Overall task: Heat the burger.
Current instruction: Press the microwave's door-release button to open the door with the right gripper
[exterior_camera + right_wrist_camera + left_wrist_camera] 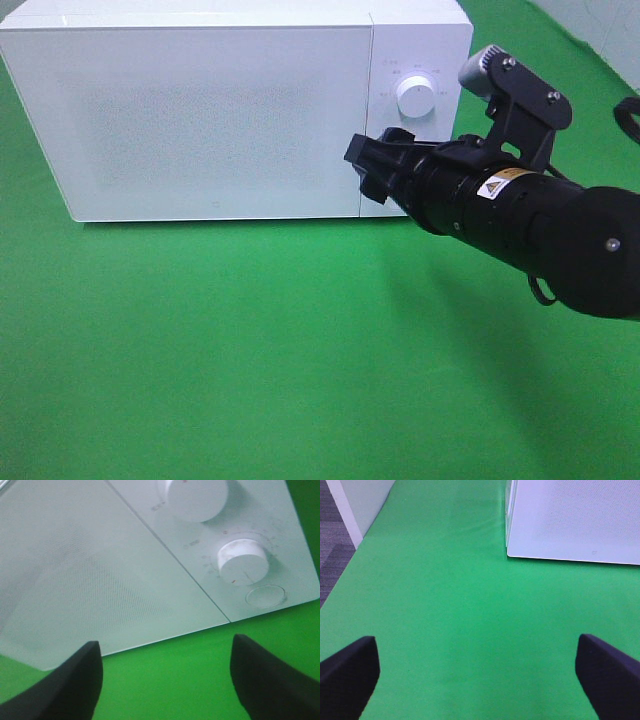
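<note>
- We see the green mat (250, 350) carrying a white microwave (220, 110), door shut; where the burger is we cannot tell
- Our right gripper (165, 680) is spread wide, empty, facing the dials (243, 561)
- Our left gripper (480, 675) is spread wide above the mat
- A yellow warning sticker (492, 187) is on the right arm; the dial print is unreadable

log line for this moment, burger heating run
microwave door: closed | burger: not in view | right hand: open, facing microwave front | left hand: open, over green mat
</note>
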Robot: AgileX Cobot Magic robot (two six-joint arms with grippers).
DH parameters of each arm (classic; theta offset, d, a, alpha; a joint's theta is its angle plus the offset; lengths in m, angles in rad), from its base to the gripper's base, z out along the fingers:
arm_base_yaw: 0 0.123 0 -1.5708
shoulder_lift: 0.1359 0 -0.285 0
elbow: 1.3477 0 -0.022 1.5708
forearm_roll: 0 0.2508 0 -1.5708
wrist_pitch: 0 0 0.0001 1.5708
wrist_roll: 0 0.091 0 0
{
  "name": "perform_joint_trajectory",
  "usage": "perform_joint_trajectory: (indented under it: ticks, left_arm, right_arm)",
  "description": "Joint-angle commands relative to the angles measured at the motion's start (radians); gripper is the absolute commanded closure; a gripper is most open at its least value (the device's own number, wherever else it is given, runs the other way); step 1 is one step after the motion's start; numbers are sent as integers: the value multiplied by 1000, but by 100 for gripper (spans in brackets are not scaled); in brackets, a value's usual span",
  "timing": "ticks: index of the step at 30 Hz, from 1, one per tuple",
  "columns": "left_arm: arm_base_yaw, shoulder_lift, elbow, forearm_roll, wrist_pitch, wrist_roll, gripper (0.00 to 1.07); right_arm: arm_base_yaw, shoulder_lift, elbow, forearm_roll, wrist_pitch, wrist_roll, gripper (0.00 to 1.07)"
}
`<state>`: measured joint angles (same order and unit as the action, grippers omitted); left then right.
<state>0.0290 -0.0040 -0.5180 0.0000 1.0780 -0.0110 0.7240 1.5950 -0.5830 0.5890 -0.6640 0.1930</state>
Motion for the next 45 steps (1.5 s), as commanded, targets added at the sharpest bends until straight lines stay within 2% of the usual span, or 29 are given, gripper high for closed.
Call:
perform_joint_trajectory:
  ticks: [1,5,8,9,16,20,26,30,35,41,43,44,45]
  left_arm:
    - [1,-18,3,0,-10,3,6]
    - [1,-18,3,0,-10,3,6]
    - [1,-18,3,0,-10,3,6]
    - [1,-18,3,0,-10,3,6]
    - [1,-18,3,0,-10,3,6]
    - [1,-18,3,0,-10,3,6]
    - [1,-18,3,0,-10,3,6]
    - [1,-18,3,0,-10,3,6]
    - [1,-18,3,0,-10,3,6]
    - [1,-18,3,0,-10,3,6]
    - [1,-18,3,0,-10,3,6]
    - [1,-18,3,0,-10,3,6]
    - [1,-18,3,0,-10,3,6]
  right_arm:
    - [-1,-34,-1,-53,59,-88,38]
    - [-1,-107,-1,-113,203,-228,38]
    - [-1,-122,-5,-122,238,-251,38]
    - [-1,-150,-13,-140,313,-298,38]
    - [-1,-230,-36,-241,538,-338,35]
    - [-1,-321,-36,-333,753,-332,34]
    - [-1,-432,-36,-394,963,-317,34]
    - [-1,-492,-36,-442,1052,-285,34]
    - [-1,-628,-36,-595,1213,-155,34]
    - [-1,-780,-36,-705,1348,-83,34]
    - [-18,-824,-36,-713,1390,-72,34]
    - [-75,-869,-36,-710,1434,-69,34]
    - [-75,-869,-36,-710,1434,-69,34]
